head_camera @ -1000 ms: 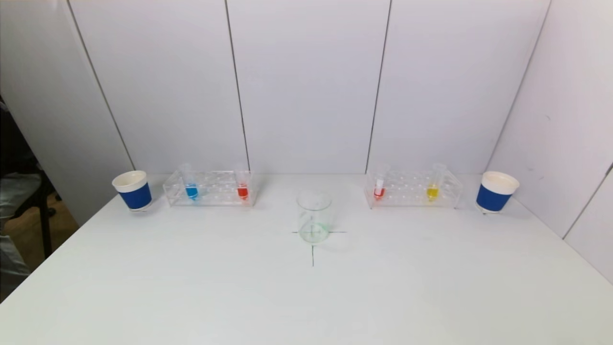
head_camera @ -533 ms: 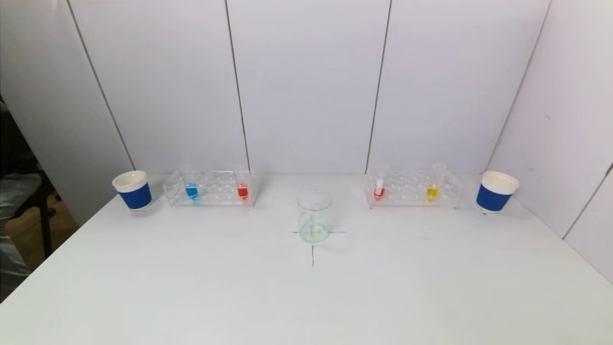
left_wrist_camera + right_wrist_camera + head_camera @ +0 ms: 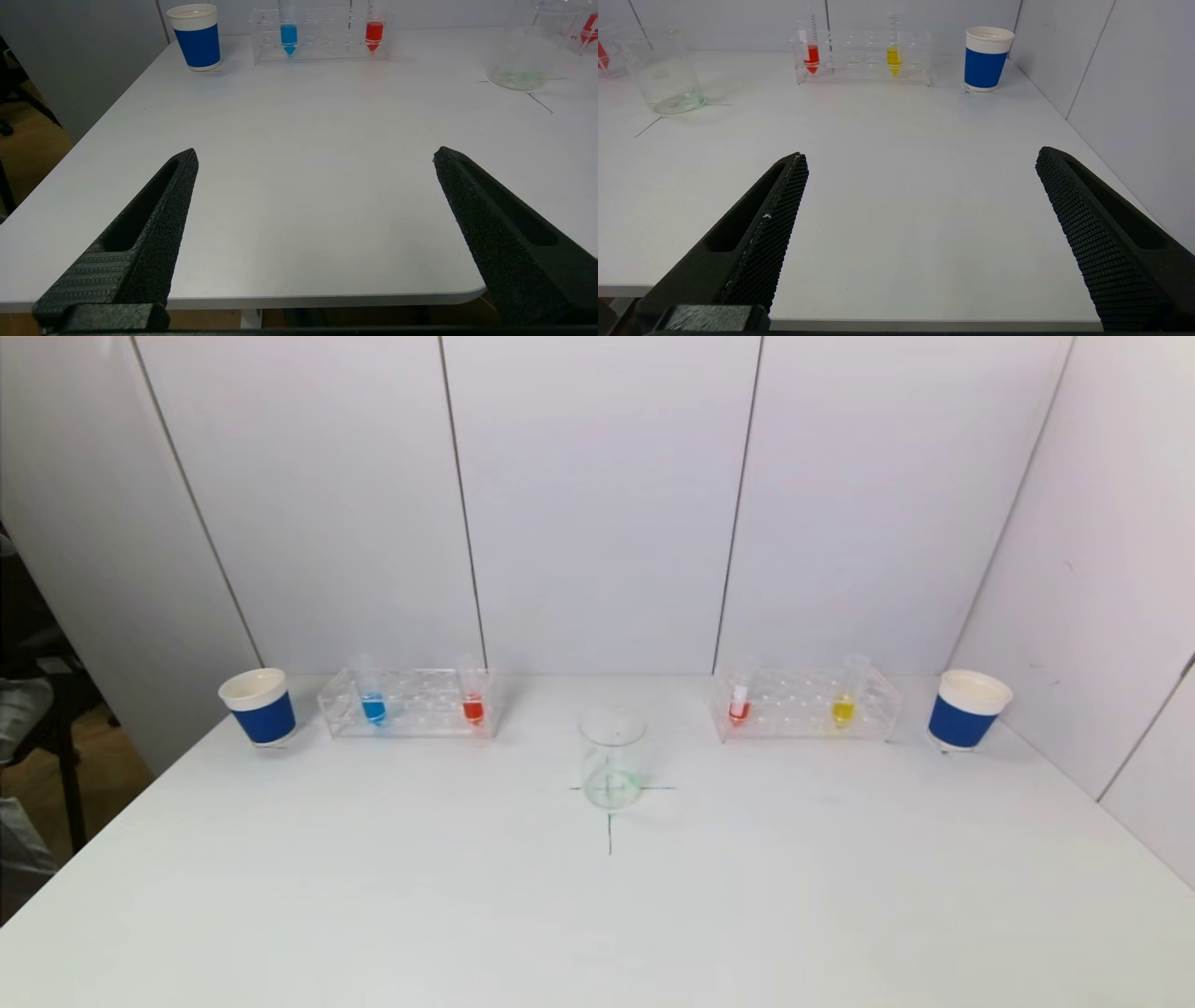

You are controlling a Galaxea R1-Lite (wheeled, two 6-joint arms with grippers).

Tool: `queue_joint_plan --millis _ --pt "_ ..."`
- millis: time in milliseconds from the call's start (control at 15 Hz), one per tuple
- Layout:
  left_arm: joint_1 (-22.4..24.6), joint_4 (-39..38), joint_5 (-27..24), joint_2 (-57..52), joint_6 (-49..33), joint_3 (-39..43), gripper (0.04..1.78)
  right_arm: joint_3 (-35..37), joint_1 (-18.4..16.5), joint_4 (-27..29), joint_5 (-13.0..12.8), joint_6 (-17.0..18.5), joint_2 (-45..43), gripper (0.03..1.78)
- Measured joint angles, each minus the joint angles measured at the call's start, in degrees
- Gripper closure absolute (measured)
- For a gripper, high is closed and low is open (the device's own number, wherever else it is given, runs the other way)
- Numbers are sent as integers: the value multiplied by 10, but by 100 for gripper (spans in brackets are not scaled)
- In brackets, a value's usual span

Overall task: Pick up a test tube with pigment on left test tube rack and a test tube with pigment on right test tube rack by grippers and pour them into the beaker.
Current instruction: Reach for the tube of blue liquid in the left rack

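Observation:
The clear left rack stands at the table's back left with a blue-pigment tube and a red-pigment tube. The clear right rack at the back right holds a red tube and a yellow tube. An empty glass beaker stands mid-table on a drawn cross. Neither gripper shows in the head view. My left gripper is open and empty above the table's near edge, far from the blue tube. My right gripper is open and empty at the near edge, far from the yellow tube.
A blue-and-white paper cup stands left of the left rack and another right of the right rack. White panel walls close the back and the right side. The table's left edge drops to the floor, where dark furniture stands.
The table's objects have not moved. Only the dark furniture beyond the table's left edge has shifted slightly.

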Motion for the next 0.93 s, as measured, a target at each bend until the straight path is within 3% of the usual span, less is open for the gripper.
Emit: queue_joint_plan --millis 600,933 --pt "0 59 -18 50 4 -151 6 0 0 0 0 0 0 4" --pt "-8 10 -21 179 5 -222 6 0 0 0 0 0 0 4"
